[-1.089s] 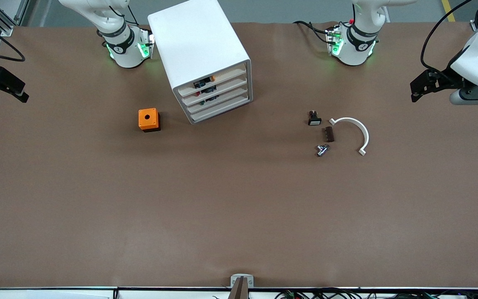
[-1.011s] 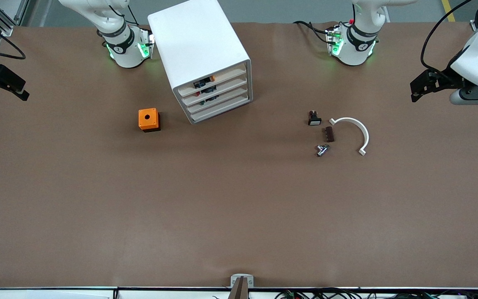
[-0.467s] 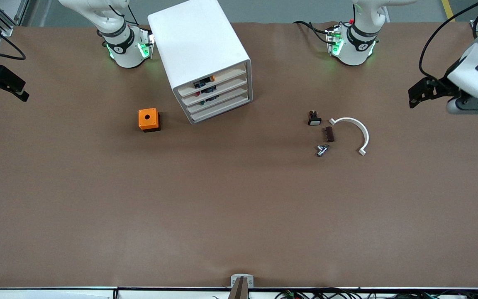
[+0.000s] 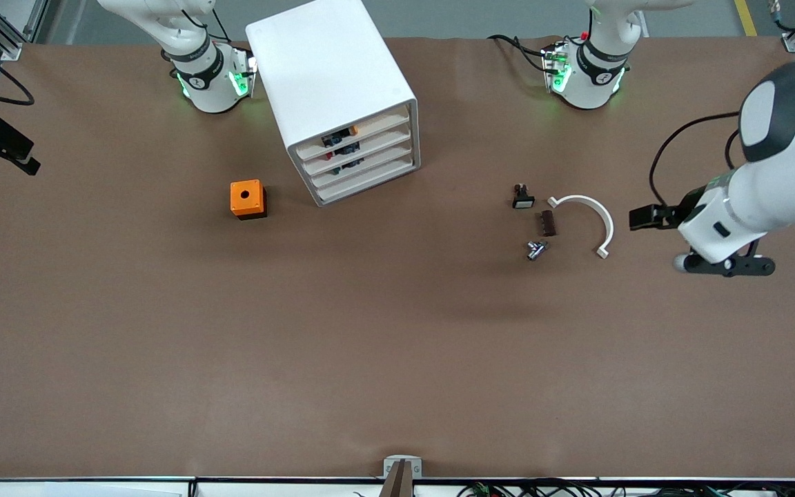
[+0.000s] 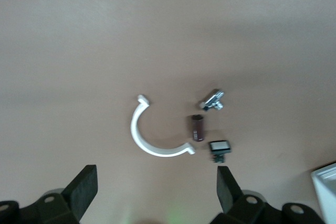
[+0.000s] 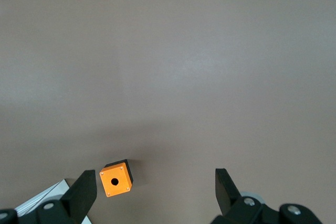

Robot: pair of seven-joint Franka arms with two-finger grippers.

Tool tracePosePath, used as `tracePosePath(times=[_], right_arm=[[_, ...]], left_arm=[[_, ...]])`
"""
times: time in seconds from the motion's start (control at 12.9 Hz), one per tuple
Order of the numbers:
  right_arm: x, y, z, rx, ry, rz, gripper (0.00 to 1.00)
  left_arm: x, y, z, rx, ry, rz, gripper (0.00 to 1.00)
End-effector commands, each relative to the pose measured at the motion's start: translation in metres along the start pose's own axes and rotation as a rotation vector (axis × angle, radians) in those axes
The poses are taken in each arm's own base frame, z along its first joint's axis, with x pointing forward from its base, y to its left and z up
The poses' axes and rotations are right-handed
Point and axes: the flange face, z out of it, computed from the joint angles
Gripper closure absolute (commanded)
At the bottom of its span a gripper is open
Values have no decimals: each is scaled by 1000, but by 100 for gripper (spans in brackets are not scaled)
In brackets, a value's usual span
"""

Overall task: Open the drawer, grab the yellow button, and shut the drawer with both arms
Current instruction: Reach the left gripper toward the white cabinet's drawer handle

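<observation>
The white cabinet (image 4: pixel 328 76) stands near the right arm's base. Its top drawer (image 4: pixel 370 129) sits flush with the three lower ones. The button (image 4: pixel 350 130) shows its orange cap inside that top drawer, beside a dark part. My left gripper (image 4: pixel 635 218) is open and empty, in the air over the table beside a white arc; its wrist view (image 5: pixel 156 186) looks down on the arc. My right gripper (image 4: pixel 25 155) is open and empty at the table's edge by the right arm's end; its wrist view (image 6: pixel 155 190) shows the orange cube on the table.
An orange cube with a hole (image 4: pixel 248 199) (image 6: pixel 116 178) lies beside the cabinet. A white arc (image 4: pixel 594 214) (image 5: pixel 152 140), a black switch with a white face (image 4: pixel 523 199) (image 5: pixel 219 149), a brown piece (image 4: pixel 547 223) and a metal piece (image 4: pixel 535 249) lie toward the left arm's end.
The left arm has swung down and in, so its gripper now hangs beside the white arc. The right gripper has drifted slightly toward the table's edge. The cabinet and parts have not moved.
</observation>
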Motion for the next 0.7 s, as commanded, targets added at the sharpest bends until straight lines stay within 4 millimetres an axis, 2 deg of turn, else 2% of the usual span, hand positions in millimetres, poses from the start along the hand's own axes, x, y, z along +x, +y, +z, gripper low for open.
tracePosePath(times=[0.0,0.08,0.16,0.23,0.47,0.62], right_arm=[[8,1,8,3,-26,10,0],[11,4,13,2,-36,18,0],[14,15,18,4,-45,22,0],[15,18,20,5,-50,12,0],[15,16,20,5,-53,-11,0],[11,12,23,4,-85,-19,0]], left_arm=[[17,12,22,-40,-57,-112,0],[21,32,37,-30,-83,-137,0],[25,44,42,-23,-89,-198,0],[33,57,49,-16,-94,-300,0],[32,98,70,7,-132,-562,0],[28,137,99,-24,-244,-798,0]])
